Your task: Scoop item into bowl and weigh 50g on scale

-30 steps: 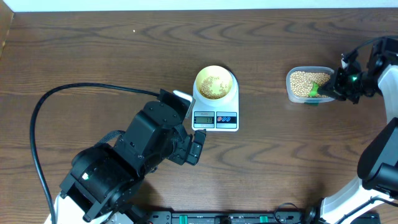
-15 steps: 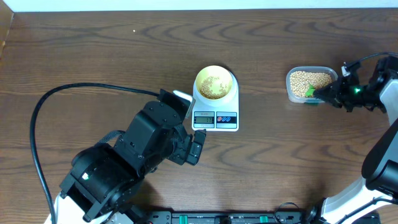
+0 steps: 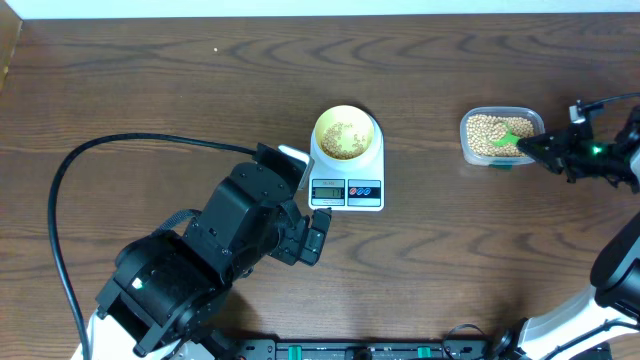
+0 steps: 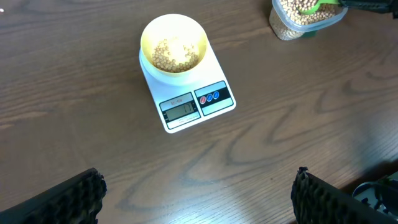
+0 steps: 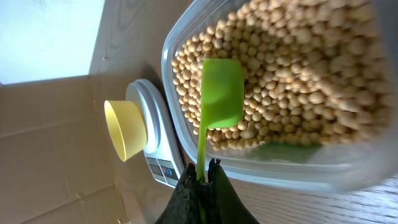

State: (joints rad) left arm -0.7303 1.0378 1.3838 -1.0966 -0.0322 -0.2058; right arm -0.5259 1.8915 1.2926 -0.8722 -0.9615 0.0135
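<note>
The pale yellow bowl holds some tan beans and stands on the white scale, also seen in the left wrist view. A clear tub at the right is full of beans. My right gripper is shut on the handle of a green scoop, whose cup is in the tub. My left gripper is open and empty, above bare table in front of the scale.
The scale's display and its red and blue buttons face the front. The left arm's black cable loops over the table's left half. The table's far edge runs along the top.
My right gripper has turned at the tub's right edge, with the green scoop still in it and its cup still at the tub. The left arm has not moved.
</note>
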